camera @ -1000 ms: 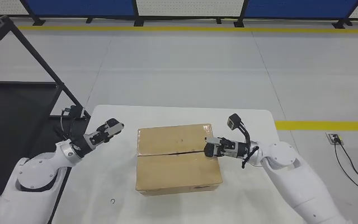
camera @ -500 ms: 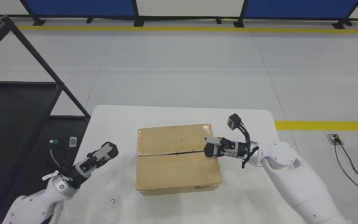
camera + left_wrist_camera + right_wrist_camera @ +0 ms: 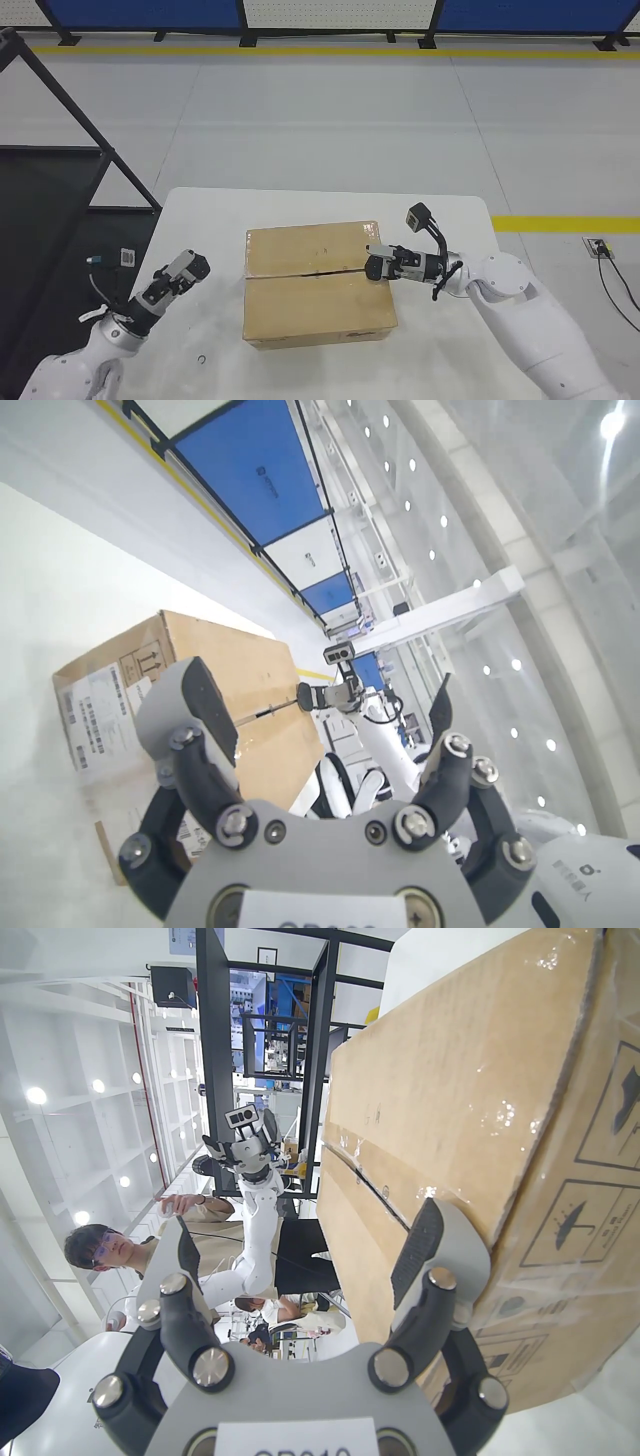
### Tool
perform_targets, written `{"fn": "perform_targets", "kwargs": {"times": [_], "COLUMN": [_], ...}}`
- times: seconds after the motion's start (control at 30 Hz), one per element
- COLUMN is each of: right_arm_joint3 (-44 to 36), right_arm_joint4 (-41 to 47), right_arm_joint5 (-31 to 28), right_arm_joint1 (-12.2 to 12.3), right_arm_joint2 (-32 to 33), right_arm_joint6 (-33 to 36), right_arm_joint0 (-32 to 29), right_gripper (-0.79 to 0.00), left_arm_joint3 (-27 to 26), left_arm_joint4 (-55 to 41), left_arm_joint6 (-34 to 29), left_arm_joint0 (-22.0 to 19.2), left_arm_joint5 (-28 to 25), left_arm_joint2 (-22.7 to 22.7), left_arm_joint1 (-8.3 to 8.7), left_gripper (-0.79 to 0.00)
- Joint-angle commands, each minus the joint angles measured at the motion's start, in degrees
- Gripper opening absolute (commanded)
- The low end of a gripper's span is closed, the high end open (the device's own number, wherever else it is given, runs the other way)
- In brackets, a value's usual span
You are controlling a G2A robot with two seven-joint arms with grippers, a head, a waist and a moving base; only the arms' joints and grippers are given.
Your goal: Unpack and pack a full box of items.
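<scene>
As the stiff, taped box (image 3: 315, 290) is likely heavy (being full), take its flaps at the seam (image 3: 300, 275); left gripper (image 3: 190, 265) and right gripper (image 3: 372, 264) gape empty.

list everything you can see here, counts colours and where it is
cardboard box: one, brown, closed, middle of the table
table: one, white, under the box
small item: one, dark, on the table near its front edge; too small to identify
metal frame: one, black, on the floor beside the table
floor lines: two, yellow, one along the far wall, one beside the table
wall panels: blue and white, along the far wall
cable: one, black, on the floor
left gripper: one, white and black, open, above the table, clear of the box
right gripper: one, white and black, open, at the box's seam end
</scene>
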Motion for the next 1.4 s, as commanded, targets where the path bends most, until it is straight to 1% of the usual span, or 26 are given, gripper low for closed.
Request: {"fn": "perform_targets", "kwargs": {"times": [0.0,0.17,0.27,0.37,0.43,0.5,0.53,0.8,0.87,0.93,1.07,1.2,1.37], "right_arm_joint3": [0.00,0.00,0.00,0.00,0.00,0.00,0.00,0.00,0.00,0.00,0.00,0.00,0.00], "right_arm_joint4": [0.00,0.00,0.00,0.00,0.00,0.00,0.00,0.00,0.00,0.00,0.00,0.00,0.00], "right_arm_joint5": [0.00,0.00,0.00,0.00,0.00,0.00,0.00,0.00,0.00,0.00,0.00,0.00,0.00], "right_arm_joint1": [0.00,0.00,0.00,0.00,0.00,0.00,0.00,0.00,0.00,0.00,0.00,0.00,0.00], "right_arm_joint2": [0.00,0.00,0.00,0.00,0.00,0.00,0.00,0.00,0.00,0.00,0.00,0.00,0.00], "right_arm_joint6": [0.00,0.00,0.00,0.00,0.00,0.00,0.00,0.00,0.00,0.00,0.00,0.00,0.00], "right_arm_joint0": [0.00,0.00,0.00,0.00,0.00,0.00,0.00,0.00,0.00,0.00,0.00,0.00,0.00], "right_gripper": [0.000,0.000,0.000,0.000,0.000,0.000,0.000,0.000,0.000,0.000,0.000,0.000,0.000], "left_arm_joint3": [0.27,-0.16,-1.32,-2.06,-1.93,-1.64,-1.64,-1.71,-1.36,-0.78,0.80,2.35,4.40], "left_arm_joint4": [-0.98,-4.65,-6.98,-8.11,-10.20,-11.07,-10.89,-10.67,-10.16,-10.55,-10.52,-10.60,-14.27], "left_arm_joint6": [4.16,10.64,11.83,13.21,14.29,15.28,15.44,15.58,17.66,20.82,21.77,22.25,26.54], "left_arm_joint0": [3.42,9.73,12.47,14.35,14.67,13.79,13.55,13.43,12.51,11.45,9.38,7.26,3.68], "left_arm_joint5": [-0.11,-0.06,-0.34,-0.33,1.83,6.27,6.87,7.03,8.22,10.51,12.77,13.31,13.95], "left_arm_joint2": [1.46,4.79,6.68,7.22,7.59,7.88,7.87,7.97,9.11,10.53,12.91,14.41,16.40], "left_arm_joint1": [-0.51,-1.66,-2.20,-2.57,-2.82,-2.97,-2.98,-3.02,-3.37,-3.83,-4.48,-5.07,-6.27], "left_gripper": [0.000,0.000,0.000,0.000,0.000,0.000,0.000,0.000,0.000,0.000,0.000,0.000,0.000]}}
